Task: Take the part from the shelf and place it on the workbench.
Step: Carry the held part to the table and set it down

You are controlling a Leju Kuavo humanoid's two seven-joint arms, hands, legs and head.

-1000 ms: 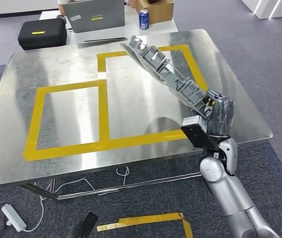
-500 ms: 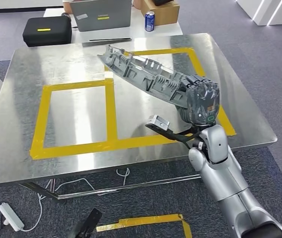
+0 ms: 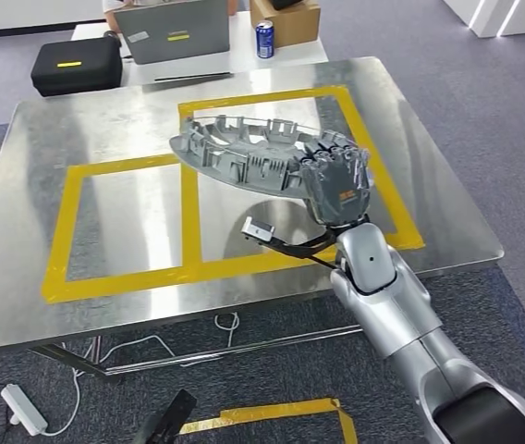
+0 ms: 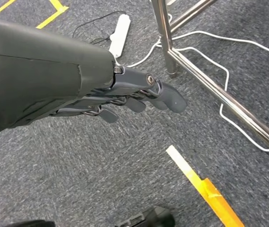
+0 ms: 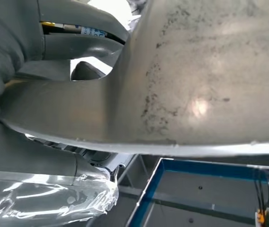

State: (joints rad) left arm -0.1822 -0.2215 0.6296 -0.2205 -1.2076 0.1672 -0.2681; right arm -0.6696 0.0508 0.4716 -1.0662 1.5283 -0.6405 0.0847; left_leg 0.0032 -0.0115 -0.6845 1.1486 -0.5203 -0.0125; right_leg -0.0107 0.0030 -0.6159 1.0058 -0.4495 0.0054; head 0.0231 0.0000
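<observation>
My right hand [image 3: 340, 185] grips one end of the grey ribbed plastic part [image 3: 246, 155], fingers curled over its edge; the silver forearm rises from the 5 o'clock corner of the head view. The part extends from the hand toward 10 o'clock, held roughly level above the surface [image 3: 22, 148], not resting on it. It hangs over the larger yellow tape rectangle [image 3: 364, 139], its far tip above the tape strip shared with the smaller yellow tape rectangle [image 3: 67, 213] at 9 o'clock. In the right wrist view the part's smooth grey underside [image 5: 197, 85] lies close to the lens, with my thumb [image 5: 43, 163] pressed beneath it.

My left hand [image 4: 133, 94] hangs beside the body above the grey carpet [image 4: 72, 165], holding nothing, its dark fingers [image 4: 168, 97] extended and lying close together. Near it stand a metal frame leg of the surface [image 4: 163, 33], white cables [image 4: 233, 123], a white power strip [image 4: 120, 38] and a strip of yellow floor tape [image 4: 215, 198].

Beyond the far edge of the surface, toward 12 o'clock in the head view, a second table bears a black case [image 3: 75, 63], a grey laptop [image 3: 176, 28], a blue drinks can [image 3: 265, 39] and a cardboard box [image 3: 287, 20].
</observation>
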